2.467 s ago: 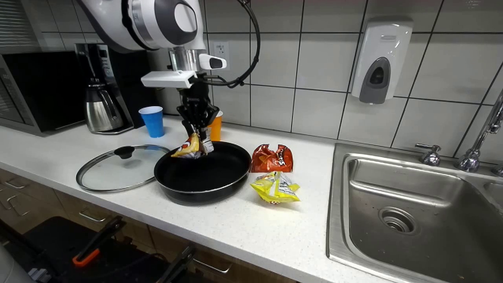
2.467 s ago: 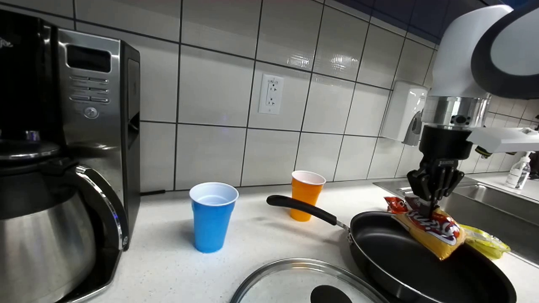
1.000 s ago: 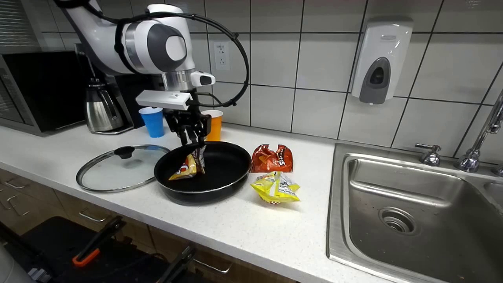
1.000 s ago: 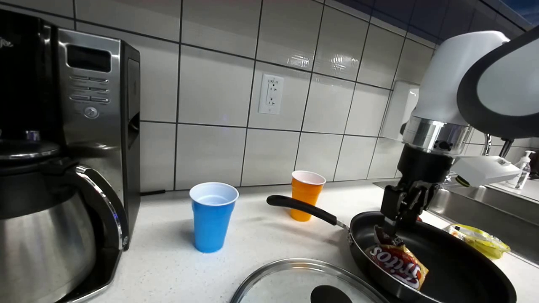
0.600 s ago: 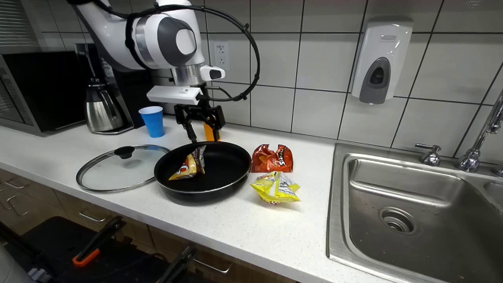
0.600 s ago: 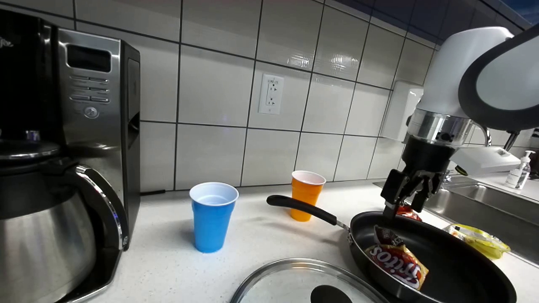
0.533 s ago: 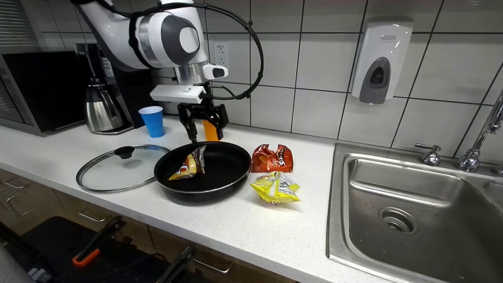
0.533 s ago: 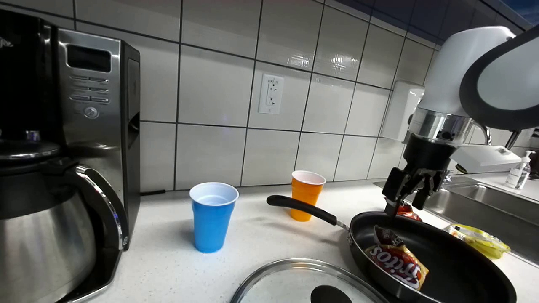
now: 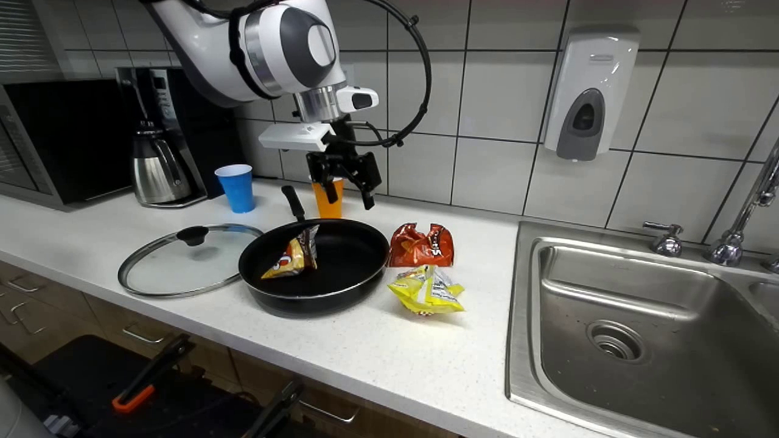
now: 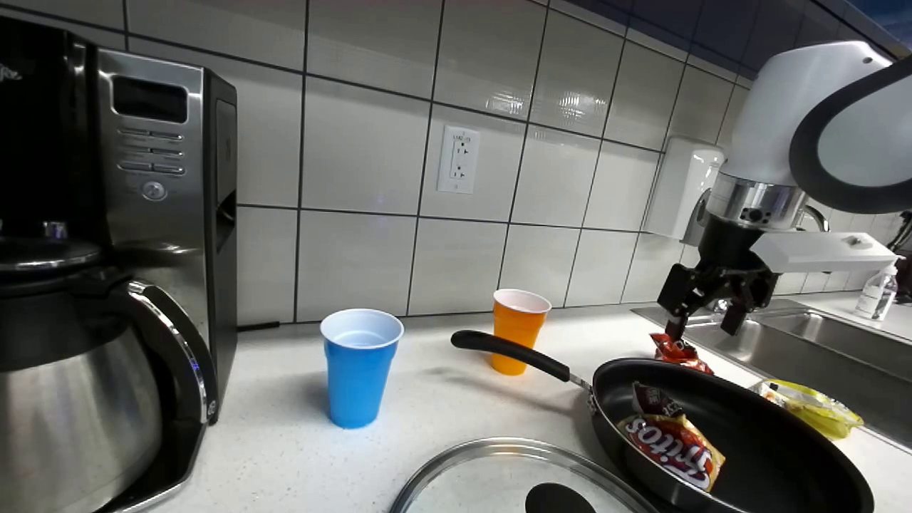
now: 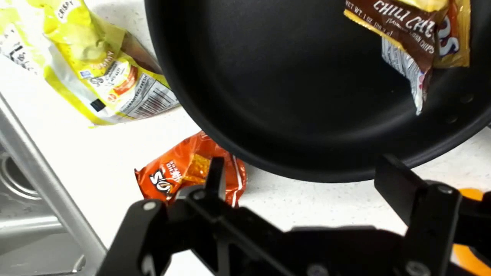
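Wrist view is showing the hand point(image 11: 305, 180) standing wide, holding nothing, near the pan point(image 11: 268, 76). In an exterior view, the Fritos bag point(image 9: 291, 258) is lying inside, left, apparently placed; the red bag point(image 9: 421, 248) and yellow bag point(image 9: 426, 291) are sitting outside, right, on the worktop point(image 9: 389, 359).

"Fritos" runs across a brown-and-gold chip bag point(image 10: 673, 449) in an exterior view, while the wrist view gives "CHILI CHE…", "CORN CHIPS" and "NET WT. 1 OZ." on the same bag. A yellow bag point(image 11: 96, 69) carries "CRISPY", "YUMMY" and "GUARANTEED FRESH". On a red bag point(image 11: 188, 166), the large brand lettering shows only in part, ending in "OS".
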Motion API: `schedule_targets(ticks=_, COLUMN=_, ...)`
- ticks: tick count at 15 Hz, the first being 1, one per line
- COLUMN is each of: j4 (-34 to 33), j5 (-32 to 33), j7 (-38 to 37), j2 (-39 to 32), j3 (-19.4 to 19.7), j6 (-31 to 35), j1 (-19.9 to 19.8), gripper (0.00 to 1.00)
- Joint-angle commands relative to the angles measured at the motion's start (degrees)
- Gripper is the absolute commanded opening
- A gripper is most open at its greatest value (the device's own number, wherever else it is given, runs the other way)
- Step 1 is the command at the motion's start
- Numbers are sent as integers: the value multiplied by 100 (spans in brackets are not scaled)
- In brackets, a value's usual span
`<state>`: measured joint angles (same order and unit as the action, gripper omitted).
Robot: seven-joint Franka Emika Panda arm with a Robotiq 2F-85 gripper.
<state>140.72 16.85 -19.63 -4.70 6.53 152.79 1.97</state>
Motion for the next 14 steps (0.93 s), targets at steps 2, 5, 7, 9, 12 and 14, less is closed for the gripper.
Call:
schedule_targets(ticks=2, j4=-352, j5=1039, j7=-1479, j2=-77, j3=130, j6=-618, j1=-12, gripper=100)
schedule_targets(ticks=5, j4=-352, j5=976, j7=-1535, j2=-85, j3=84, j6=-681, j1=-59, gripper=100)
schedule_targets(ticks=7, j4=-233, j5=879, j7=-1359, j2=-53, j3=63, j6=-510, j1=-80, gripper=100)
schedule_targets(ticks=9, j4=-236, j5=880, j7=-1359, j2=-53, j3=51, j6=-535, j1=-70, gripper=100)
schedule_targets(ticks=12, j4=-240, j5=880, j7=-1359, j2=-53, j3=45, j6=-545, j1=-66, gripper=100)
schedule_targets(ticks=14, j4=-241, j5=880, j7=-1359, j2=-53, j3=44, j6=-547, j1=-66, gripper=100)
